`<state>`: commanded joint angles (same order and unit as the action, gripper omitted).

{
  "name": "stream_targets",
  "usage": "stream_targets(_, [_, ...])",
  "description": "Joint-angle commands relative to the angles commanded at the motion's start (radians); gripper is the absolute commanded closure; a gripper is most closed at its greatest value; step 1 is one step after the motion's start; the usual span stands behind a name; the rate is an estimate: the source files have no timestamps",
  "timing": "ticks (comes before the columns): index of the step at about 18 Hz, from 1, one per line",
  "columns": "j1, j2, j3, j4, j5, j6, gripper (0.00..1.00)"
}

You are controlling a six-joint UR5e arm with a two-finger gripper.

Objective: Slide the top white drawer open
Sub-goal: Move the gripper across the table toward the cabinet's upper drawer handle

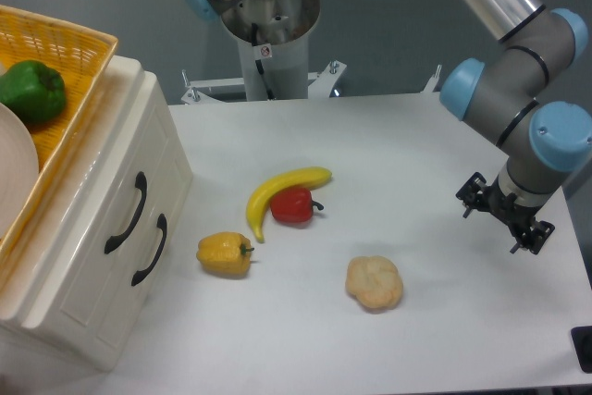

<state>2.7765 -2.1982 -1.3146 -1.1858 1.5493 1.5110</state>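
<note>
The cream-white cabinet stands at the left edge of the table, its front facing right. The top white drawer (pixel 104 193) is the upper panel with a curved black handle (pixel 126 214); it sits flush with the cabinet front. The lower drawer's handle (pixel 149 250) is just below and to the right. My gripper (pixel 505 213) hangs far to the right over the table, well apart from the cabinet. Its black fingers show below the blue wrist joint, and they are open, holding nothing.
A yellow wicker basket (pixel 79 53) with a green pepper (pixel 30 91) and a white plate sits on the cabinet. On the table lie a banana (pixel 277 192), a red pepper (pixel 293 205), a yellow pepper (pixel 224 253) and a bread roll (pixel 375 282). The robot's base post (pixel 268 43) stands behind.
</note>
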Motion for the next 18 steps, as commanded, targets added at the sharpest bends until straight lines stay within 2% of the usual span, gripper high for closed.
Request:
stream_targets(4, [-0.003,0.003,-0.006,0.0,0.002,0.005,0.0])
stream_targets(6, [-0.035,0.009,-0.015,0.0,0.003,0.002,0.0])
stream_targets(9, [-0.041,0.015,-0.032,0.012,0.002,-0.005,0.0])
stream_targets(10, [-0.04,0.021,-0.052,0.021,0.002,-0.003,0.0])
stream_targets(11, [-0.041,0.026,-0.072,0.056,0.005,-0.006,0.0])
stream_targets(13, [-0.041,0.054,-0.153,0.156,0.008,-0.018,0.0])
stream_targets(14, [-0.034,0.072,-0.187,0.184,0.006,-0.021,0.0])
stream_targets(16, [-0.022,0.113,-0.215,0.186,0.0,-0.028,0.0])
stream_targets(18, [-0.029,0.164,-0.276,0.186,-0.002,-0.061,0.0])
